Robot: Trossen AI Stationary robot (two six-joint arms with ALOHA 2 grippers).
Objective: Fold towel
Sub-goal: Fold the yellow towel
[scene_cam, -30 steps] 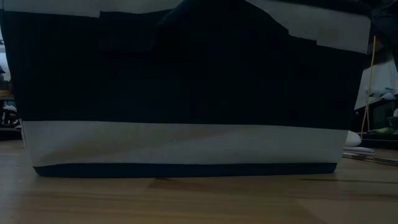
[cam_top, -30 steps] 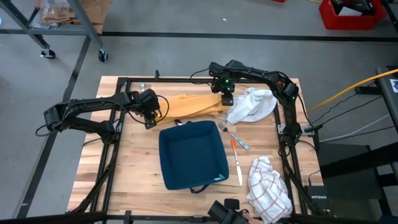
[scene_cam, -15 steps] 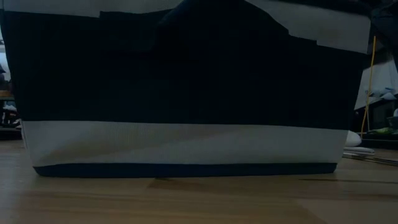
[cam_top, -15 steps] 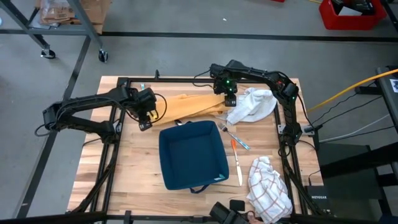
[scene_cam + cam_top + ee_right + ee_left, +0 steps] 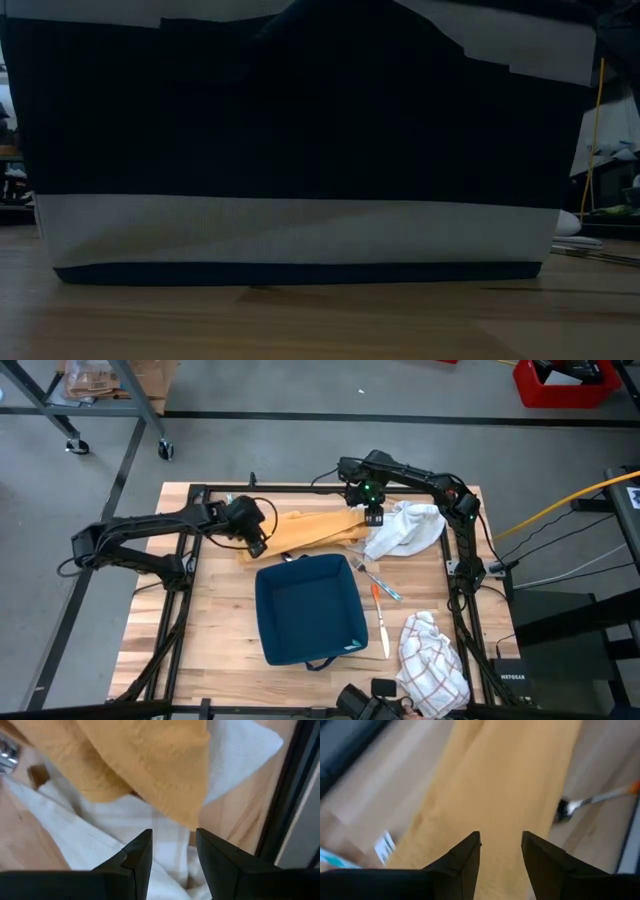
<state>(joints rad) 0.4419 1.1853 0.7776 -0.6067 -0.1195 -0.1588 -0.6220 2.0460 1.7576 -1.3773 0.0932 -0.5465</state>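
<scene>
Mustard-yellow towel (image 5: 305,530) lies stretched flat on wooden table (image 5: 215,630), spanning between both grippers. Left gripper (image 5: 501,851) fingers apart, empty, hovering over the towel's end with cloth showing in the gap between the tips; arm reaches in low from the table's left side. Right gripper (image 5: 173,851) fingers apart, empty, above the towel's other end where it overlaps white cloth (image 5: 100,845). Navy bin (image 5: 308,610) just beside the towel's long edge. Spoon (image 5: 590,802) near.

Two dark jointed arms with black cables, wedge-shaped black fingers (image 5: 462,862), green wrist light
</scene>
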